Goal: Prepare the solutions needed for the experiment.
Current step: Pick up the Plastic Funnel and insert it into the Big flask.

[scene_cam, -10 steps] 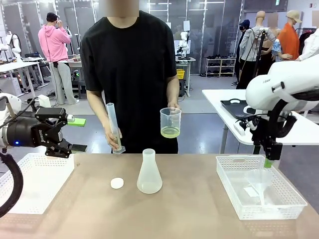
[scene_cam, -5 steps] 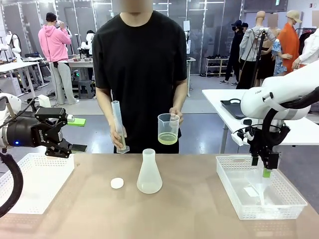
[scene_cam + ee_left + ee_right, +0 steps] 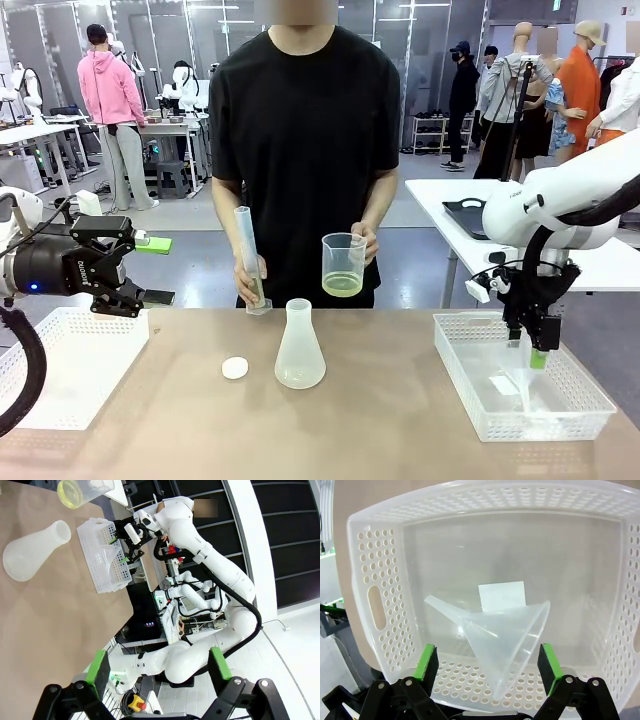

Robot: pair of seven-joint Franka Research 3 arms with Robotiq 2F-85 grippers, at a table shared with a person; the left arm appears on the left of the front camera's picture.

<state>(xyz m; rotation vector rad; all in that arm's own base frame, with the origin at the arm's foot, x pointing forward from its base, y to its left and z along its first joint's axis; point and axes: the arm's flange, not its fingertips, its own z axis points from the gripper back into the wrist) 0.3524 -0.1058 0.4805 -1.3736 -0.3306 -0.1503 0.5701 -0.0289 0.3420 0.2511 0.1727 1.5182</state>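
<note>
The solutions show as a thin yellow-green layer [image 3: 342, 286] in a clear beaker [image 3: 343, 262] held in one of the person's hands; it also appears in the left wrist view [image 3: 70, 492]. Their other hand holds a tall graduated cylinder [image 3: 250, 258]. A translucent conical flask [image 3: 300, 347] [image 3: 34, 553] stands mid-table. My right gripper [image 3: 536, 351] [image 3: 487, 666] is open, low inside the right basket [image 3: 470, 330], its jaws either side of a clear funnel [image 3: 506, 632] [image 3: 520, 372] lying there. My left gripper [image 3: 155, 270] [image 3: 157, 667] hangs open above the left basket [image 3: 60, 372], holding nothing.
A small white round disc [image 3: 235, 368] lies left of the flask. A white slip of paper [image 3: 502, 596] lies on the right basket's floor under the funnel. The basket's perforated walls [image 3: 382, 605] stand close around my right fingers. The person stands at the far edge.
My right gripper has come down into the right basket over the funnel. The person has shifted to the right with the cylinder and beaker. My left arm has stayed still.
</note>
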